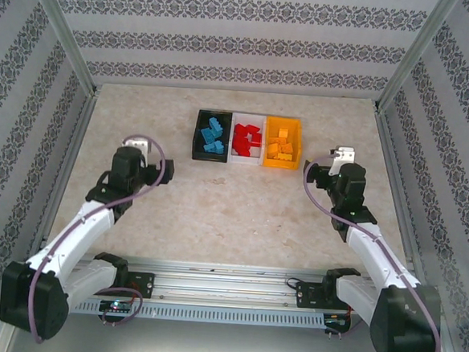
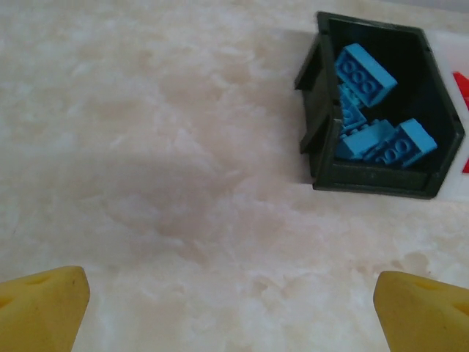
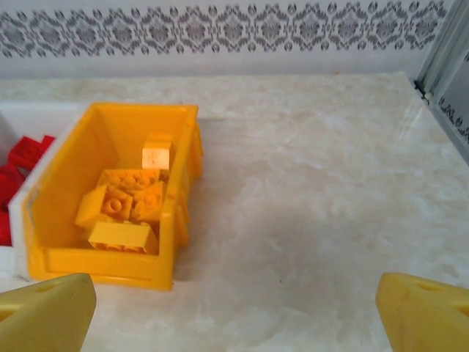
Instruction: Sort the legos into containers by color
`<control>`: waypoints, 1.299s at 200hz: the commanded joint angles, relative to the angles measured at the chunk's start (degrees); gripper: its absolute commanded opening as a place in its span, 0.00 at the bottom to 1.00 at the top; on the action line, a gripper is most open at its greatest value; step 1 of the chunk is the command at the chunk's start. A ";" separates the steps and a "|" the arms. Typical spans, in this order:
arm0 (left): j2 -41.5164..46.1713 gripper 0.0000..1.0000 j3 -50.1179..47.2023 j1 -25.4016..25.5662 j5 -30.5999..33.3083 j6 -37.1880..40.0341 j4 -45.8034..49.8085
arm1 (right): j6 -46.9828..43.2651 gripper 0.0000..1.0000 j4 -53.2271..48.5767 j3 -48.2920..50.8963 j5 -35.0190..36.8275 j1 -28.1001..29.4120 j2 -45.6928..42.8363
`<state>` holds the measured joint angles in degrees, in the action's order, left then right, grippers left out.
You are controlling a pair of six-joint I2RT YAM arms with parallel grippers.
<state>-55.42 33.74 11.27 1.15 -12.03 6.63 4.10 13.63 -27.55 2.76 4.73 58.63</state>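
Three bins stand side by side at the table's back middle. The black bin [image 1: 198, 141] [image 2: 319, 117] holds several blue legos [image 1: 213, 134] [image 2: 374, 110]. Red legos [image 1: 246, 139] fill the white bin [image 1: 249, 117], and orange-yellow legos [image 1: 281, 145] [image 3: 124, 202] lie in the orange-yellow bin [image 1: 294, 148] [image 3: 66, 198]. My left gripper [image 1: 137, 147] [image 2: 233, 312] hovers open over bare table, left of the black bin. To the right of the orange-yellow bin, my right gripper [image 1: 340, 155] [image 3: 234, 312] is open too. Nothing lies between either pair of yellow fingertips [image 2: 44, 304] [image 3: 421, 308].
Patterned walls on metal posts [image 1: 63, 31] enclose the marble table [image 1: 232, 216] on three sides. The arm bases sit on a rail [image 1: 227, 287] along the near edge. A strip of the white bin [image 3: 7, 253] with red legos [image 3: 26, 154] shows at the right wrist view's left edge.
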 commanded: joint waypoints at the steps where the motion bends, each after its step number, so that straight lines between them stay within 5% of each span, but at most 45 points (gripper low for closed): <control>1: 2.50 1.00 -3.29 -0.13 3.61 3.32 -14.77 | -0.76 0.98 5.30 1.19 1.67 -1.27 3.30; 15: 2.24 1.00 -3.27 -0.42 6.98 -1.15 -13.29 | -1.25 0.98 7.83 1.49 1.53 -1.81 6.08; 63: 0.41 1.00 -1.94 -1.26 4.52 3.51 -9.67 | -2.44 0.98 13.39 0.25 0.30 -3.57 16.45; 118: -0.26 1.00 -2.01 -3.97 10.41 5.18 -6.02 | -1.94 0.98 15.05 -4.02 -2.11 -5.41 23.63; 176: -8.89 1.00 -5.70 -12.24 14.76 7.35 -18.42 | -1.10 0.98 13.00 -6.20 -4.10 -6.38 25.33; 260: -31.07 1.00 -2.14 -12.63 10.64 6.08 -37.97 | -0.06 0.98 14.41 -6.53 -5.86 -6.93 26.74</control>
<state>-83.59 28.38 -0.84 12.99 -6.00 -22.17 3.07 26.50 -32.53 -1.61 -1.78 84.90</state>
